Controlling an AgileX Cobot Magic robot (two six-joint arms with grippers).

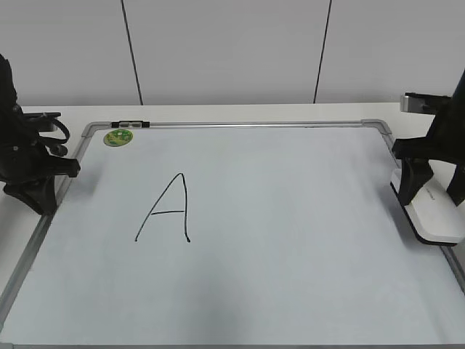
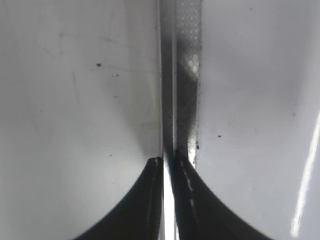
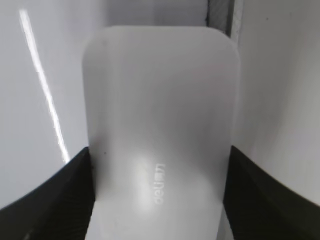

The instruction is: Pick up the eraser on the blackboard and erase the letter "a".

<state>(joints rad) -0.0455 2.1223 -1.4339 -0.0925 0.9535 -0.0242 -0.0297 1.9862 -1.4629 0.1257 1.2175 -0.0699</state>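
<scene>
Right wrist view: jaws apparently grip eraser.

- A large capital "A" in thin black marker stands on the white surface of the blackboard, left of its middle.
- Small raised grey lettering stands on the white top of the eraser, seen in the right wrist view; it runs lengthwise and reads roughly as "deli", the rest too blurred to make out.
- The round green magnet near the board's top left corner carries a print too small to read.
</scene>
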